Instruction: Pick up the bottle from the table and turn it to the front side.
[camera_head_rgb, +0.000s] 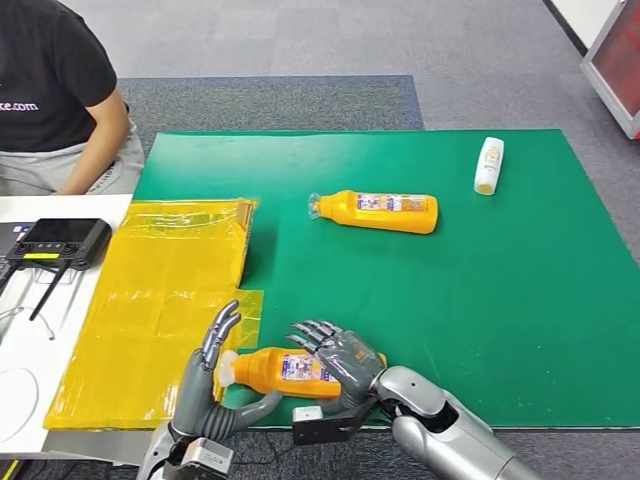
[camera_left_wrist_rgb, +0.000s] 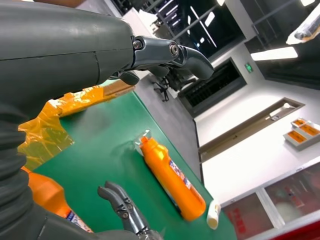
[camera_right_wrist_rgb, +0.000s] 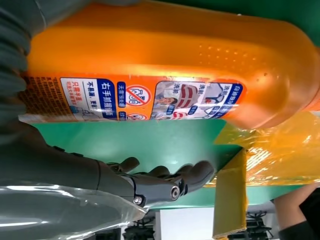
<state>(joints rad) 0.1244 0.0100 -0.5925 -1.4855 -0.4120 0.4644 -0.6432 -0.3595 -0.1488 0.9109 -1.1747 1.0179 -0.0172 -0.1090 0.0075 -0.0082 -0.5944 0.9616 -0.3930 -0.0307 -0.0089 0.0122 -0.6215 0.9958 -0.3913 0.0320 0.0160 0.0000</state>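
While both hands meet at the near edge of the green mat (camera_head_rgb: 483, 320), the right hand (camera_head_rgb: 343, 362) is open at the orange bottle (camera_head_rgb: 283, 372).

The right hand is at the bottle's base end, fingers held out straight. The left hand (camera_head_rgb: 207, 385) is at the white cap end, fingers spread upward and holding nothing; whether it touches the cap I cannot tell. Beyond the hands lie a second orange bottle (camera_head_rgb: 377, 211) and a small white bottle (camera_head_rgb: 489, 165), well apart. Yellow film (camera_head_rgb: 166, 290) lies beside the left hand. A person (camera_head_rgb: 53, 90) sits far behind it, on grey carpet.
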